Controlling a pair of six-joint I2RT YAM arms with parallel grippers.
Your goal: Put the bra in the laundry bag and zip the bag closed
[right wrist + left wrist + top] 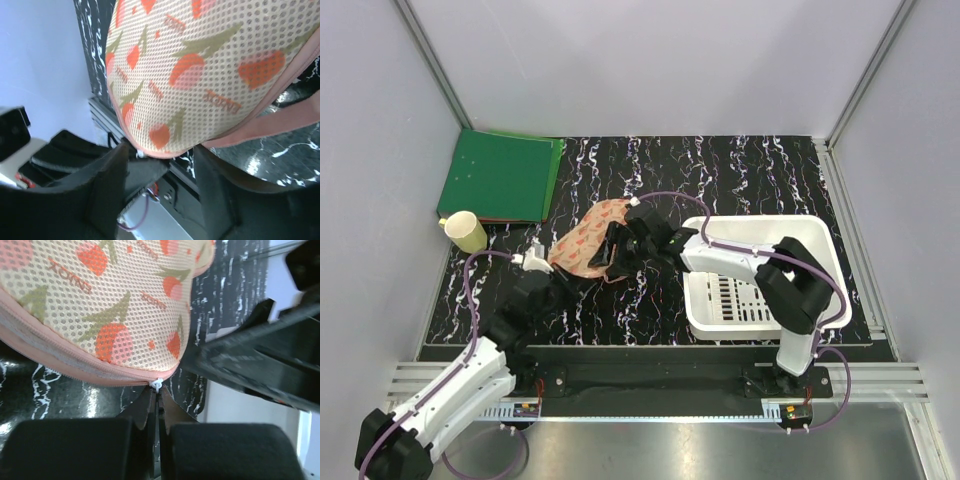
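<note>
The laundry bag [588, 236] is a peach pouch with red-orange prints, propped up on the black marbled table between my two grippers. My left gripper [563, 278] is shut on the small white zipper pull [157, 384] at the bag's lower pink zipper edge [75, 365]; the zipper to the left of the pull looks open. My right gripper [618, 252] is still open at the bag's rounded end [200, 75], near the pull. The pull also shows in the right wrist view [141, 152]. The bra is hidden; none of the views show it.
A white slotted basket [760, 222] stands at the right, under my right arm. A green folder [500, 178] and a pale yellow cup [467, 232] sit at the back left. The bag's pink edging runs along its rim.
</note>
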